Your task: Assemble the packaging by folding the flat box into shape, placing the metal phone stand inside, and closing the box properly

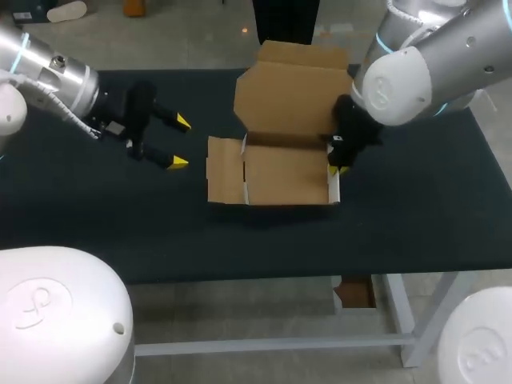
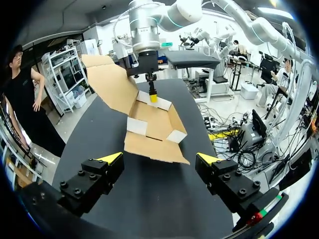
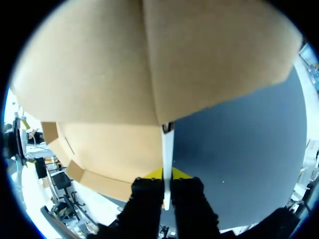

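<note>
Head view is showing the cardboard box (image 1: pixel 284 172) held open a little above the dark table (image 1: pixel 416 216). Its lid flap (image 1: pixel 292 96) is standing up at the far side, and 1 side flap (image 1: pixel 224 170) is folding outward toward the left gripper (image 1: pixel 179 142). That gripper is hovering beside the box, apart from it, with its 2 fingers spread wide and nothing between them. The right gripper (image 1: pixel 339 160) is sitting at the opposite wall of the box, over its top edge.

Left wrist view is looking out along the spread fingers (image 2: pixel 110 159). The box (image 2: pixel 152 129) is ahead of them, past their tips and untouched. The right gripper (image 2: pixel 152 94) is hanging at the box's far wall, with 1 yellow tip showing against the cardboard.

Right wrist view is showing the right gripper (image 3: pixel 167 175) pinching the box's thin side wall (image 3: pixel 168 144). Its 2 fingers are pressing the cardboard from either side, 1 inside the box and 1 outside over the table. Broad cardboard panels are filling the space ahead of the fingers.
</note>
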`<state>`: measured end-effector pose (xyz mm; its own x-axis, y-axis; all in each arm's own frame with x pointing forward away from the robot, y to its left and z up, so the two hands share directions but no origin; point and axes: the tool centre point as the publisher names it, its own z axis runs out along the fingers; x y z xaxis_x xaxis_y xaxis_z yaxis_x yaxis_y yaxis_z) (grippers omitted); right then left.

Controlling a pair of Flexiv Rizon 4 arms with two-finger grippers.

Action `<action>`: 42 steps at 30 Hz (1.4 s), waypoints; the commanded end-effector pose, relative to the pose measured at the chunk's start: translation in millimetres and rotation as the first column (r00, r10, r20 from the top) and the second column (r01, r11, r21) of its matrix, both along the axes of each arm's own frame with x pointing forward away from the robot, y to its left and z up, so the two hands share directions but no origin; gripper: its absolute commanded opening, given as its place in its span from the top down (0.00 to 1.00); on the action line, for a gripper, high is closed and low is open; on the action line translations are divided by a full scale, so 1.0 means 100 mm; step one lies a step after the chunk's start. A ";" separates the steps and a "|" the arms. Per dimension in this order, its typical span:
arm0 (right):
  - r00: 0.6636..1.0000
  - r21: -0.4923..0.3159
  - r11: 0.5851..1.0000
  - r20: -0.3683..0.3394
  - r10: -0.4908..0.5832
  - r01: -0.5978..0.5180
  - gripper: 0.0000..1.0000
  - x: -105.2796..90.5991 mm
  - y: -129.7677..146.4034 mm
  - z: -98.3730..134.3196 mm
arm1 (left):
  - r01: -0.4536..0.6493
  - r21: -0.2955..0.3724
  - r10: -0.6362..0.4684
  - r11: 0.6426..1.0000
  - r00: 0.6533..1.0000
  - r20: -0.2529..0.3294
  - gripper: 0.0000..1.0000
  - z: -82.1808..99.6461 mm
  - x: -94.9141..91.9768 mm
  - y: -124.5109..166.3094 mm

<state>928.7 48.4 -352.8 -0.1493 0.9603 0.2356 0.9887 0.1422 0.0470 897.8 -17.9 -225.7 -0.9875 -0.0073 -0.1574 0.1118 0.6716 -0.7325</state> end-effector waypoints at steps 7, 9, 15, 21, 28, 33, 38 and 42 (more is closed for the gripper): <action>0.994 -0.088 0.996 -0.109 -0.021 0.011 1.00 0.04 0.13 -0.13 | 0.010 0.001 -0.010 1.000 1.000 -0.009 0.00 0.03 0.03 0.04; 0.991 -0.082 0.997 -0.136 -0.017 0.006 1.00 0.03 0.13 -0.16 | 0.010 0.001 -0.010 1.000 1.000 -0.009 0.00 0.03 0.03 0.04; 0.963 -0.110 0.993 -0.270 0.000 -0.031 1.00 -0.01 0.15 -0.27 | 0.010 0.001 -0.010 1.000 1.000 -0.009 0.00 0.03 0.03 0.04; 0.943 -0.115 0.993 -0.333 -0.003 -0.037 1.00 -0.05 0.12 -0.30 | 0.010 0.001 -0.010 1.000 1.000 -0.009 0.00 0.03 0.03 0.04; 0.929 -0.104 0.994 -0.371 -0.011 -0.030 1.00 -0.08 0.07 -0.31 | 0.010 0.001 -0.010 1.000 1.000 -0.009 0.00 0.03 0.03 0.04; 0.920 -0.104 0.993 -0.393 0.003 -0.047 1.00 -0.09 0.09 -0.34 | 0.010 0.001 -0.010 1.000 1.000 -0.009 0.00 0.03 0.03 0.04; 0.914 -0.128 0.990 -0.405 0.002 -0.058 1.00 -0.08 0.11 -0.37 | 0.010 0.001 -0.010 1.000 1.000 -0.009 0.00 0.03 0.03 0.04; 0.912 -0.138 0.988 -0.410 0.004 -0.066 1.00 -0.07 0.13 -0.39 | 0.010 0.001 -0.010 1.000 1.000 -0.009 0.00 0.03 0.03 0.04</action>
<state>917.2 56.3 -391.2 -0.1008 0.9837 0.1487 0.9382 0.1437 -0.3148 900.7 -14.9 -224.2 -0.9883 -0.0006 -0.1524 0.1129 0.6687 -0.7349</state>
